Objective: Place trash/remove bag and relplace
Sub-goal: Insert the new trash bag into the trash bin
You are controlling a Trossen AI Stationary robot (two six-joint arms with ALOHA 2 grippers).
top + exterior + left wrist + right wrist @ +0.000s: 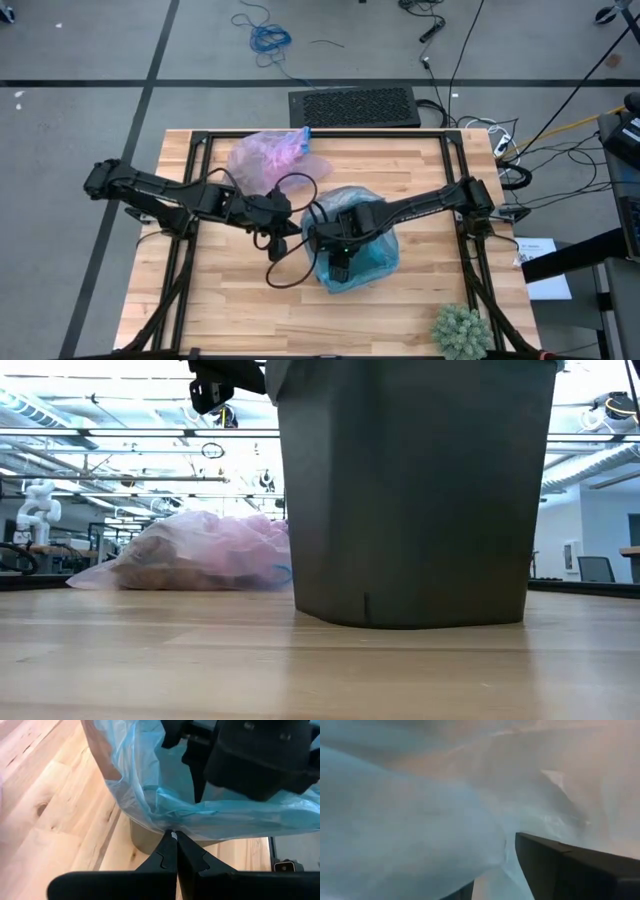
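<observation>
Left gripper (175, 836): fingers pressed together, pinching the rim of the light blue bag (150, 795).
Right gripper (340, 262): down inside the blue bag; its fingers are part open.
Bin (415, 490): dark grey, upright mid-table, lined with the blue bag.
Lavender-pink bag (268, 155): crinkly, translucent, lying on the table behind the bin, well apart from both grippers.
Trash (160, 565): brown wads showing through it.

My overhead picture is evenly lit, with only soft shadows under my arms on the pale wooden table (250, 290). At table height, bright ceiling strip lights glare behind the dark grey plastic bin (410, 490), leaving it silhouetted. My right wrist sees only blurred, hazy light blue plastic film (410, 820).
</observation>
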